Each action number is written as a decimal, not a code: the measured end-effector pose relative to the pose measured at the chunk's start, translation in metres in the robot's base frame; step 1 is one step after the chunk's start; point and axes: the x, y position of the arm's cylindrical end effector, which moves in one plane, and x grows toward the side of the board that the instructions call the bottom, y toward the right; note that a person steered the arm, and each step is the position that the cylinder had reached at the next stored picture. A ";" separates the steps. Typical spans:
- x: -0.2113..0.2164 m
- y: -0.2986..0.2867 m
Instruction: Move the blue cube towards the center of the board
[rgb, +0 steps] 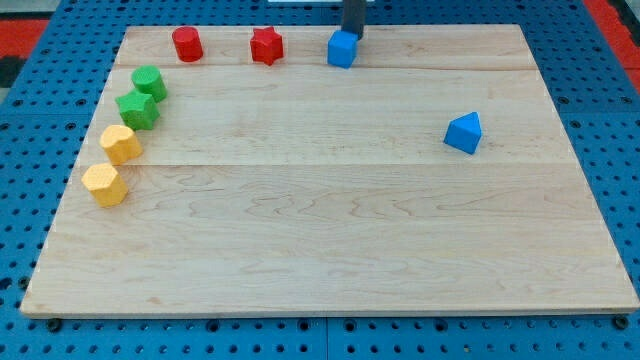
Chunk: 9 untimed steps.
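Observation:
The blue cube (342, 49) sits near the view's top edge of the wooden board (330, 230), a little right of the middle. My tip (353, 35) stands just behind the cube at its upper right corner, touching or nearly touching it. The rod comes down from the view's top edge.
A red star (266, 45) and a red cylinder (187, 44) lie left of the cube along the top. Two green blocks (149, 82) (137, 109) and two yellow blocks (121, 144) (104, 185) line the left side. A blue triangular block (464, 133) lies at the right.

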 end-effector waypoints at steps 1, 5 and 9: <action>0.055 0.002; 0.118 -0.033; 0.170 -0.030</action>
